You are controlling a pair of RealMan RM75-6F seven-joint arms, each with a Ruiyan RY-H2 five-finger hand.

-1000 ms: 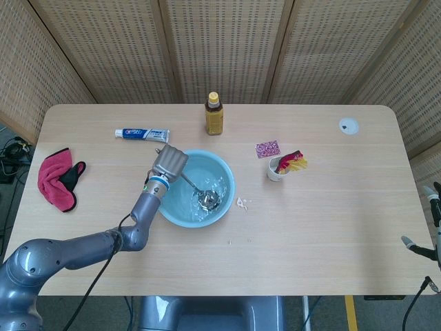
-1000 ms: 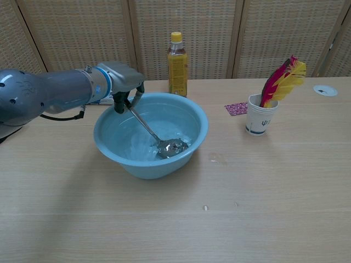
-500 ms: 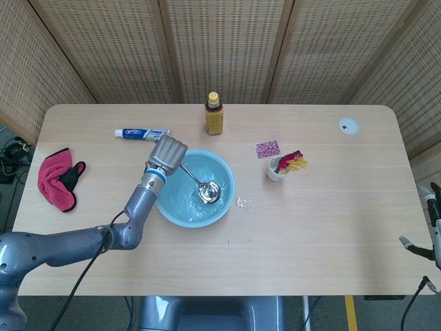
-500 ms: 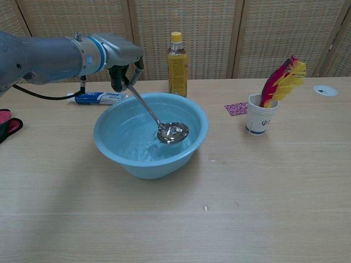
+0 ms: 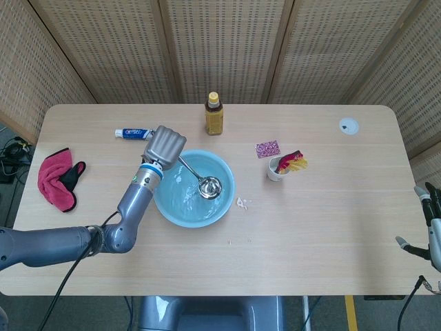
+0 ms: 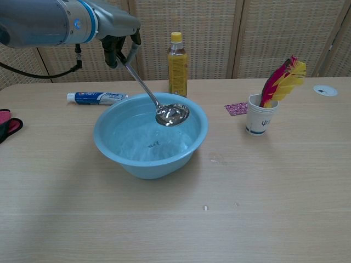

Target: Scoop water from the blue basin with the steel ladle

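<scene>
The blue basin (image 5: pixel 185 207) (image 6: pixel 115 150) sits left of the table's middle with water in it. My left hand (image 5: pixel 164 145) (image 6: pixel 118 34) grips the top of the steel ladle's handle above the basin's far left rim. The ladle (image 5: pixel 200 180) (image 6: pixel 159 106) slants down to the right. Its bowl (image 5: pixel 210 186) (image 6: pixel 172 114) hangs clear of the water, about level with the rim, and glistens inside. My right hand (image 5: pixel 431 224) shows only at the right edge of the head view, off the table, fingers spread, holding nothing.
A yellow bottle (image 5: pixel 213 114) (image 6: pixel 177 64) stands behind the basin. A toothpaste tube (image 5: pixel 134 133) (image 6: pixel 96 97) lies at the back left. A paper cup with red and yellow feathers (image 5: pixel 284 166) (image 6: pixel 262 114) stands to the right, a pink packet (image 5: pixel 267 149) beside it. A pink cloth (image 5: pixel 58 179) lies far left.
My left hand has risen straight up, lifting the ladle's bowl from the bottom of the basin up out of the water. The right hand has hardly moved.
</scene>
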